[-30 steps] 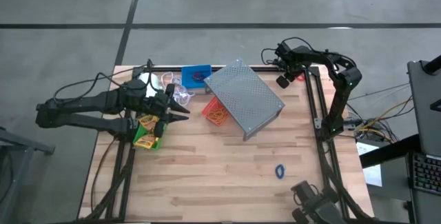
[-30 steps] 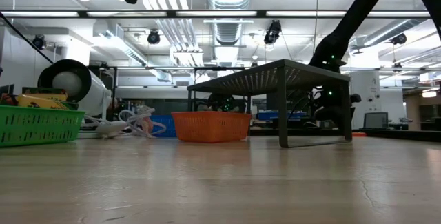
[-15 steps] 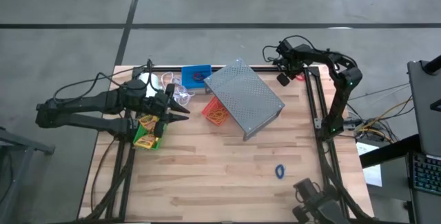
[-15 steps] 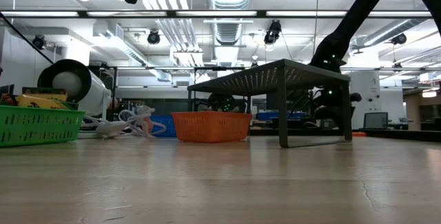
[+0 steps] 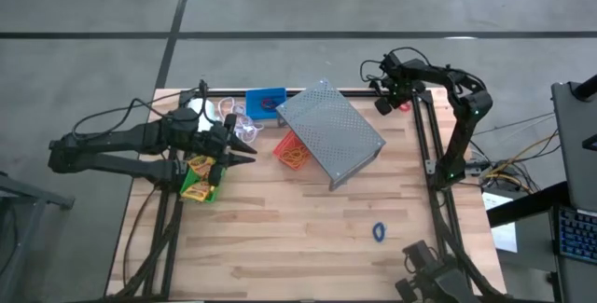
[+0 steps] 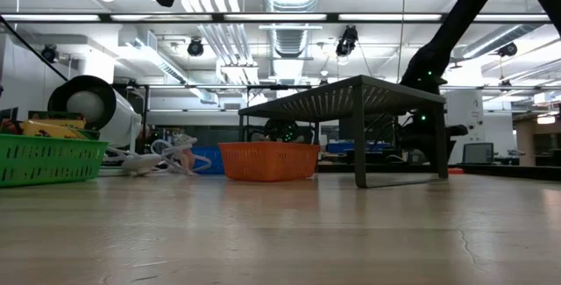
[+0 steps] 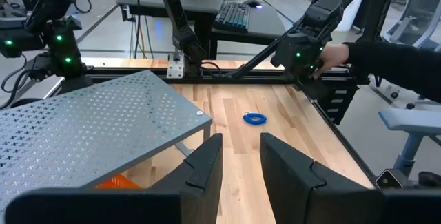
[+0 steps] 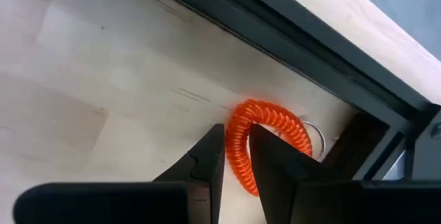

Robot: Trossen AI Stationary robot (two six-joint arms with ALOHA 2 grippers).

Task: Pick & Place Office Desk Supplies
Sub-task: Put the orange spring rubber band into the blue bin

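Your right tool (image 8: 236,156) hangs over the far right corner of the wooden surface (image 5: 308,224), right by the dark frame rail, and its two dark fingers (image 8: 204,158) stand a narrow gap apart, straddling one side of the red ring band (image 8: 265,145); you cannot tell from here whether they actually pinch it. That band is a bright orange-red coiled loop, ribbed like a spring, lying flat on the wood with a thin metal key ring at its far side. Your left tool (image 7: 240,165) hovers above the left part of the surface, near the green bin (image 5: 198,187), fingers parted a little with nothing between them. The green bin is a small slotted plastic basket and holds yellow packets, whose tops show above the rim in the low view. The red-orange bin (image 5: 291,152) is the same slotted kind, sitting half tucked under the edge of the grey perforated metal rack (image 5: 329,132), with something yellow and thin inside. The blue bin (image 5: 264,102) sits at the far edge, just beside the rack's far corner and next to the white roll (image 6: 96,105) with its tangle of white cord (image 5: 241,124). The blue ring band (image 5: 379,232), a small coiled loop, lies alone on bare wood toward the near right, well apart from everything else.
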